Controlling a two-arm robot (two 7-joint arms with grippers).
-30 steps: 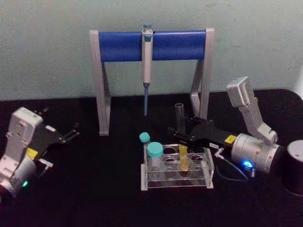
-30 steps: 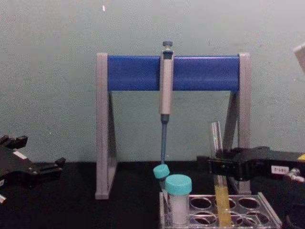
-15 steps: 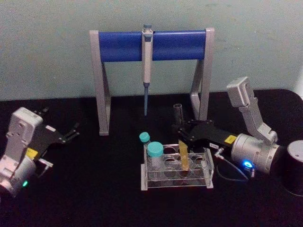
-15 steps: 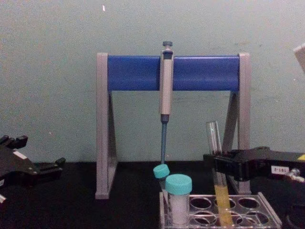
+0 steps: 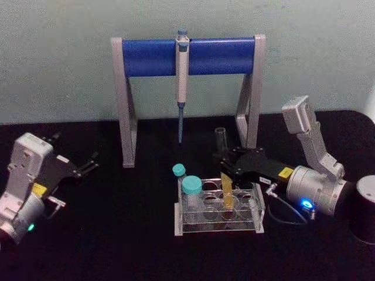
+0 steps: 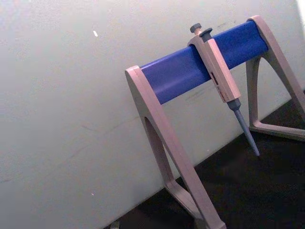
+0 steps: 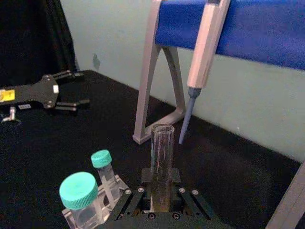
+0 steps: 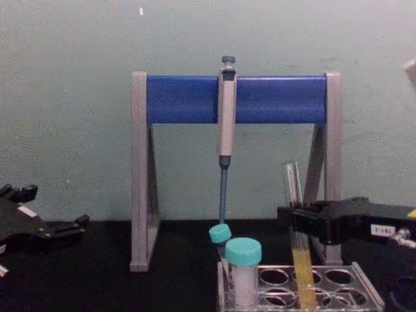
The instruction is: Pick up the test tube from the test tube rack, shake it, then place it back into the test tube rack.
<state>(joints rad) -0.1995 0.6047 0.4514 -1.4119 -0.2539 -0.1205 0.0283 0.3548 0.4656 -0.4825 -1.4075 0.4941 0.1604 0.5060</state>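
- Right gripper [image 5: 225, 170] reaches in from the right, just behind the rack [image 5: 199, 227]. Its fingers are pinched on the test tube [image 8: 303, 273] about mid-height.
- The test tube's bottom is down inside a hole in the rack, right of centre. The yellow liquid shows through the rack wall and the open mouth sticks up above the gripper.
- In the chest view the test tube leans a little, top toward the left, not quite plumb.
- Left gripper [image 5: 88, 164] is parked above the black table [image 5: 117, 234] far left, fingers spread, holding nothing, well apart from the rack.
- Two teal-capped vials [image 5: 191, 186] stand at the left end of the rack, near the test tube but not touching it.
- The stand with the blue bar [image 5: 146, 57] and the hanging pipette [image 5: 182, 76] are behind, not involved.
- Step, my guess: gripper clamped on a seated test tube, so either the grasp before the lift or the put-back before the let-go. One frame can't settle which.
- Next, if lifting: pull straight up along the test tube's lean until the bottom clears the hole, and keep the open mouth up.
- Next, if returning: check the bottom sits on the rack floor, part the fingers, then back out to the right without knocking the test tube.
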